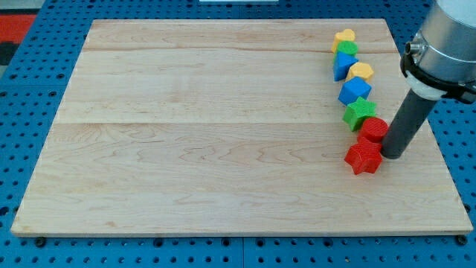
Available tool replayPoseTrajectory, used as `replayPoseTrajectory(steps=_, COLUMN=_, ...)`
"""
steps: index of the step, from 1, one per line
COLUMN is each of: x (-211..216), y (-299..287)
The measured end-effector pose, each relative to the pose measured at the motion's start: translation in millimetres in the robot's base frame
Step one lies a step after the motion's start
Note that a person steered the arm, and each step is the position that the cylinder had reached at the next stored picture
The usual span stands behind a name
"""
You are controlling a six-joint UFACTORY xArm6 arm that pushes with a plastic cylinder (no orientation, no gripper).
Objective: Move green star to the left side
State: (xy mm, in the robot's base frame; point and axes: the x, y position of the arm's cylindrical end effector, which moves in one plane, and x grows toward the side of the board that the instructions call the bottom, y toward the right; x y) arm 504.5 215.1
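Wooden board (pixel 223 149) held green star (pixel 359 112) at right-centre, wedged among other blocks; my tip (pixel 392 155), a jawless rod, touched red star (pixel 364 158) lower right, risking shoving neighbours instead.

I work in what looks like a robotics lab. My bench (pixel 223 149) is a pale wooden board laid over a blue perforated base plate (pixel 22 112) with a regular grid of mounting holes. My grey arm housing (pixel 446 37) and a row of small coloured test blocks (pixel 357 89) fit that setting.
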Motion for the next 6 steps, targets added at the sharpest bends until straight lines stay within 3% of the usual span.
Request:
replayPoseTrajectory(steps=3, x=-63, y=48)
replayPoseTrajectory(steps=6, x=-65, y=-77)
